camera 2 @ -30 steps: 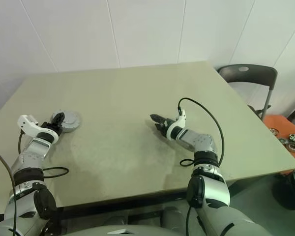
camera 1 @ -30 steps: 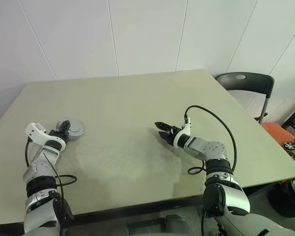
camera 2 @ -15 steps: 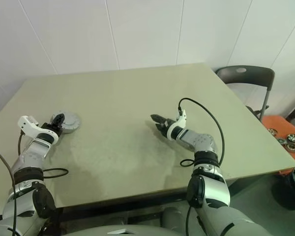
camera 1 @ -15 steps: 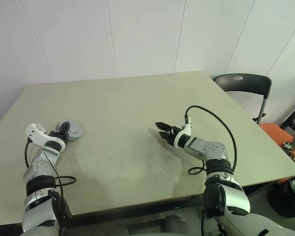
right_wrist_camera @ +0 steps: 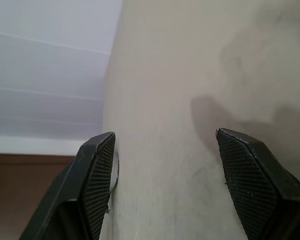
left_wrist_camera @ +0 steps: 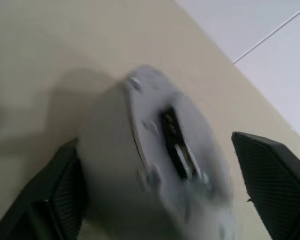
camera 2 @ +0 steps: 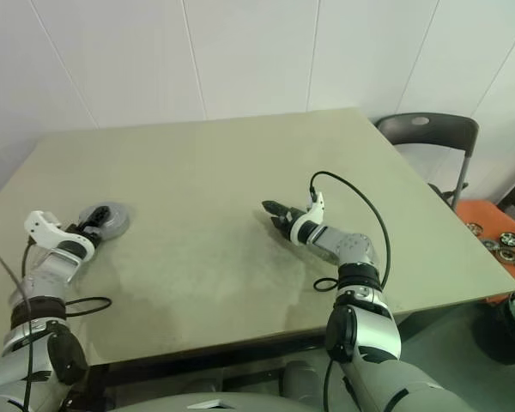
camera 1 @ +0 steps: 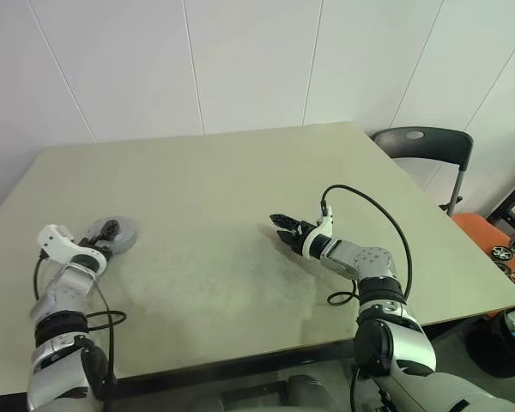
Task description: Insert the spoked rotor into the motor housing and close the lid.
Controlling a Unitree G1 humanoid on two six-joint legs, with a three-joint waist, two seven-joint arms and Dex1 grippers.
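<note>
The motor housing (camera 1: 120, 235) is a low round grey piece lying at the left of the table. The flat grey lid (left_wrist_camera: 165, 135) with a dark centre lies on top of it. The spoked rotor is hidden. My left gripper (camera 1: 106, 233) is open at the housing's near-left side, one black finger (left_wrist_camera: 57, 200) on each side of it. My right gripper (camera 1: 282, 228) hovers low over the middle of the table, open, with bare tabletop between its fingers (right_wrist_camera: 97, 175).
The beige table (camera 1: 223, 180) has its front edge close to both arms. A black cable (camera 1: 393, 225) loops from my right arm. A dark chair (camera 1: 425, 144) stands past the right corner, with an orange object (camera 1: 489, 236) and small wheels on the floor.
My left gripper has opened wider around the housing and the arm has drawn back to the left. The right arm has kept still.
</note>
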